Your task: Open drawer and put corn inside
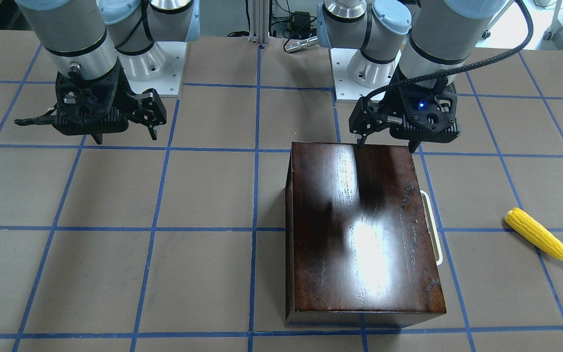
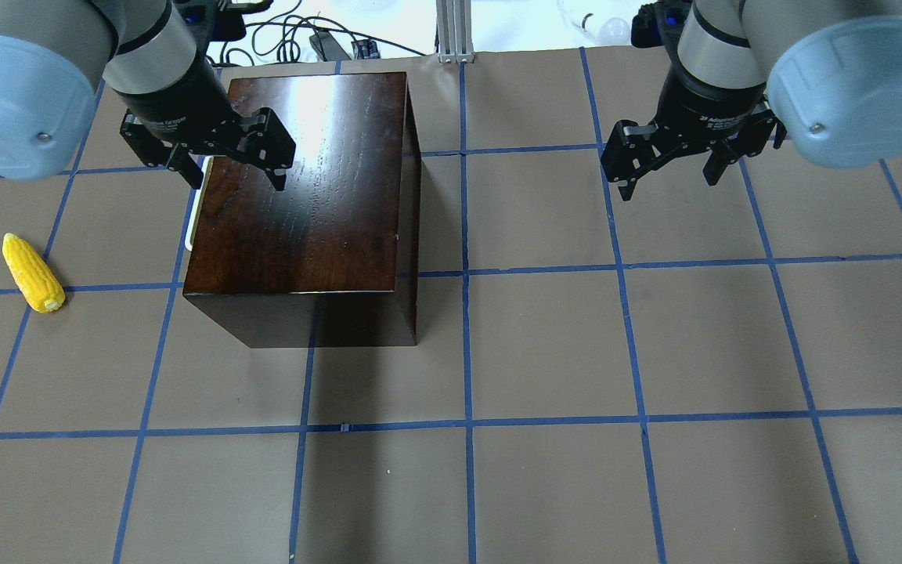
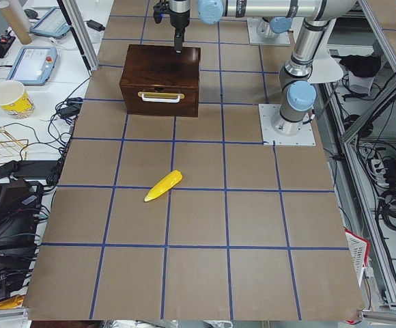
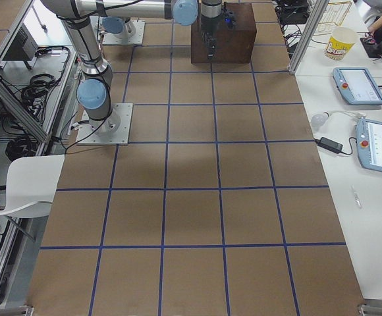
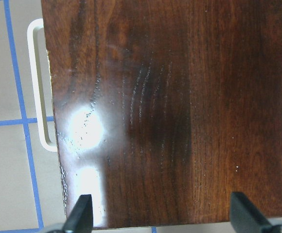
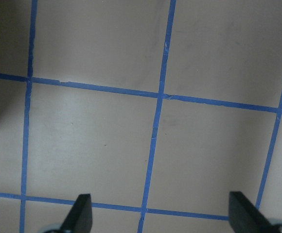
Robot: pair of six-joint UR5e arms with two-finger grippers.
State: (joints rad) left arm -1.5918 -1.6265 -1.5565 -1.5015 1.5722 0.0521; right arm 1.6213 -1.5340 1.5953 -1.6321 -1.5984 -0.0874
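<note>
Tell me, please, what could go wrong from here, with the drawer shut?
1. The open left hand hangs over the box top, not at the handle on the drawer front; lowering there, a finger may strike the top edge.
2. Nothing holds the box, and the right hand is over bare table, so a pull may drag the whole box.
3. The tapered corn may roll or slip when gripped.

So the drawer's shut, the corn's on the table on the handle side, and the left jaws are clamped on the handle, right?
Not quite: the left jaws stand open above the box top, not on the handle. The left wrist view shows it. The rest holds.
</note>
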